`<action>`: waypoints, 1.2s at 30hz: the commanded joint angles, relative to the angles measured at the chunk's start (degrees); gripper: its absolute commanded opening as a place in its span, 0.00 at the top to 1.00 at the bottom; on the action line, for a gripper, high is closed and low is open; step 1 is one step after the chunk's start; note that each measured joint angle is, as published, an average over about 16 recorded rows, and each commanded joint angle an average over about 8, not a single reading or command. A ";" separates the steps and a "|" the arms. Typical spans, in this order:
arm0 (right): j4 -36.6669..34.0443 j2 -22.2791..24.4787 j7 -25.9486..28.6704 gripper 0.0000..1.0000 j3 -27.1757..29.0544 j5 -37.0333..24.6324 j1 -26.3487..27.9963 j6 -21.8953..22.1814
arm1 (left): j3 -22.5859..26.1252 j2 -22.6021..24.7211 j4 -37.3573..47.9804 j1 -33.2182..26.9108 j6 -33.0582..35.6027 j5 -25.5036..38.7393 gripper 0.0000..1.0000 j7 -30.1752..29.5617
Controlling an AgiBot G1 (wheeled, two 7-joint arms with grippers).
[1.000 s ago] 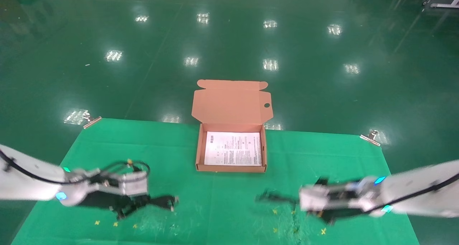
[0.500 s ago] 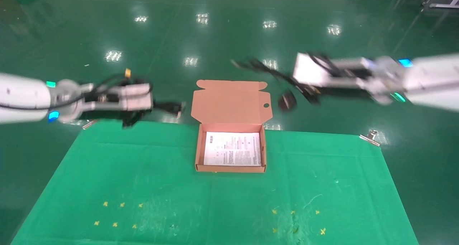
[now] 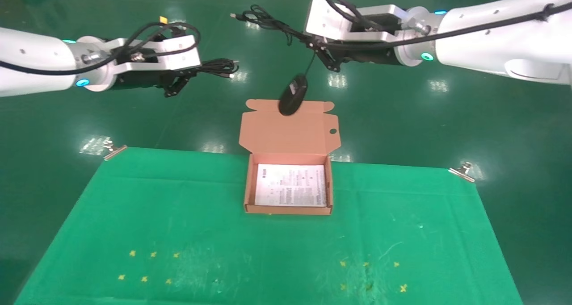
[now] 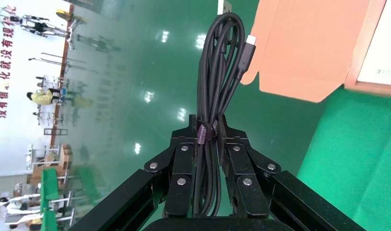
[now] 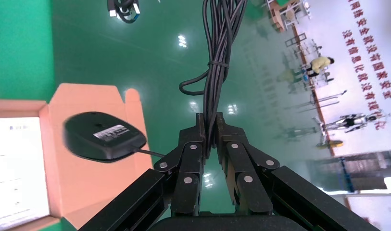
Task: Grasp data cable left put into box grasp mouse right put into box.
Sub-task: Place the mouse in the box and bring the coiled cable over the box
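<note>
Data cable (image 3: 217, 68) being carried high, left of and beyond the box (image 3: 289, 209), left tool (image 3: 178, 79) clenched on its strapped middle so the loops stay gathered. Mouse (image 3: 292, 95) dangling over the box flap, right tool (image 3: 325, 57) pinching only its cord (image 5: 217, 62). Wrist views revealing both clamped grips; head view giving heights over the tabletop (image 3: 178, 233).

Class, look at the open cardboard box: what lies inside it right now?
Only a white printed sheet lies inside the box. Whatever is beneath the sheet is covered.
</note>
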 commanded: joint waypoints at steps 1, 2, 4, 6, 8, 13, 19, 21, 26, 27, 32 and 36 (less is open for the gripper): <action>-1.19 -0.78 -1.12 1.00 -0.03 0.22 0.81 0.18 | -0.10 0.39 0.46 -0.59 -0.48 0.27 1.00 -0.09; -1.45 -1.14 -1.24 1.00 -0.11 0.17 0.80 0.32 | -0.09 0.31 0.50 -0.64 -0.47 0.39 1.00 -0.12; -1.85 -1.70 -1.31 1.00 -0.43 -0.13 0.45 0.51 | -0.02 -0.05 0.47 -0.50 -0.18 0.57 1.00 -0.22; -2.74 -2.29 -1.32 1.00 -0.70 -0.43 0.08 0.90 | 0.10 -0.61 0.33 -0.29 0.30 0.88 1.00 -0.47; -3.91 -2.84 -1.65 1.00 -1.05 -0.90 -0.23 1.47 | 0.27 -1.34 0.01 -0.04 0.99 1.37 1.00 -0.90; -7.69 -4.28 -2.90 1.00 -2.16 -1.79 -1.40 2.75 | 0.85 -3.20 -1.47 0.58 2.76 3.99 1.00 -3.51; -10.23 -5.73 -3.56 1.00 -4.05 -0.28 -4.07 2.93 | 1.86 -4.79 -4.48 1.16 4.98 9.80 1.00 -9.13; -10.20 -6.00 -3.43 1.00 -5.04 0.72 -4.98 3.06 | 2.14 -5.28 -5.65 1.38 5.91 11.83 1.00 -11.24; -9.26 -6.41 -2.38 1.00 -8.75 3.41 -6.93 4.38 | 2.53 -6.55 -8.65 2.02 8.43 15.97 1.00 -16.18; -9.06 -6.46 -2.05 1.00 -9.63 3.97 -7.24 4.73 | 2.55 -6.73 -9.22 2.15 8.84 16.51 1.00 -16.94; -8.36 -6.69 0.86 1.00 -14.40 8.07 -8.91 6.52 | 2.62 -7.24 -11.66 2.79 10.08 18.05 1.00 -19.38; -9.38 -6.75 4.55 1.00 -17.90 12.54 -10.28 8.08 | 2.62 -7.40 -12.62 3.09 10.42 18.51 1.00 -20.18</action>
